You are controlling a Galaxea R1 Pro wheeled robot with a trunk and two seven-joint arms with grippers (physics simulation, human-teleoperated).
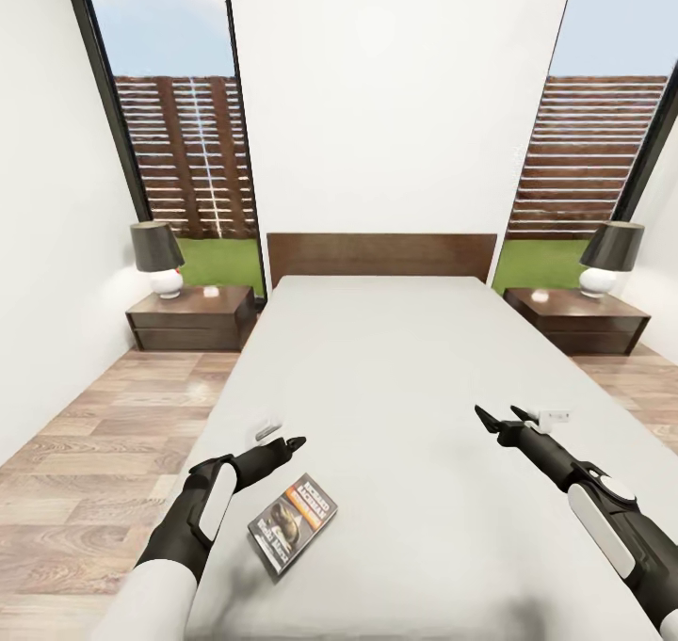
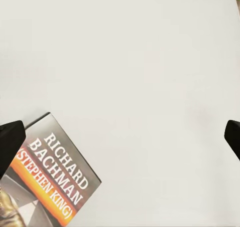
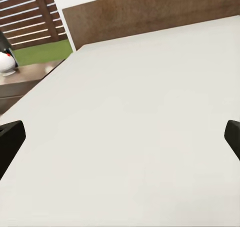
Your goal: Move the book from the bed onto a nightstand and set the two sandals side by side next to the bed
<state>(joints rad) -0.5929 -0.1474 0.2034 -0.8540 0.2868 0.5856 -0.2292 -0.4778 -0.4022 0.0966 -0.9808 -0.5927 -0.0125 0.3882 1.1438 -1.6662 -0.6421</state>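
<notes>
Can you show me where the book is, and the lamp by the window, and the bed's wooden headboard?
book [image 1: 293,523], head view, middle of its cover.
left lamp [image 1: 156,246], head view, its dark shade.
headboard [image 1: 381,255], head view, centre of the brown panel.

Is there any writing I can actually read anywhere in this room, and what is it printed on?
"RICHARD BACHMAN": white capitals on the grey-dark cover of the thin paperback book lying on the pale-grey mattress of the bed.
"STEPHEN KING)": pale capitals on the same cover's orange band; an opening bracket may sit behind the left gripper's black fingertip.
In the head view the cover lettering is too blurred to read.
No other writing can be seen.
</notes>
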